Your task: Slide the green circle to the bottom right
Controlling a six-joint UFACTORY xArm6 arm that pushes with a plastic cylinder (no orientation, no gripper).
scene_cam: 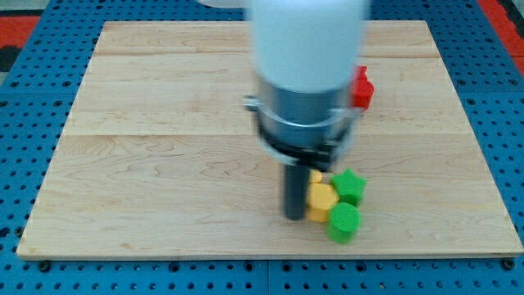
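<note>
The green circle (344, 222) lies near the view's bottom, right of centre, on the wooden board (164, 164). A yellow block (321, 201) touches it on its upper left, and a green star (350, 186) sits just above it. My tip (294, 216) rests on the board just left of the yellow block and left of the green circle, a small gap from the circle. The arm's white and grey body hides the board above the tip.
A red block (362, 88) shows at the arm's right edge, in the upper right part of the board, partly hidden. The board's bottom edge runs close below the green circle. Blue pegboard surrounds the board.
</note>
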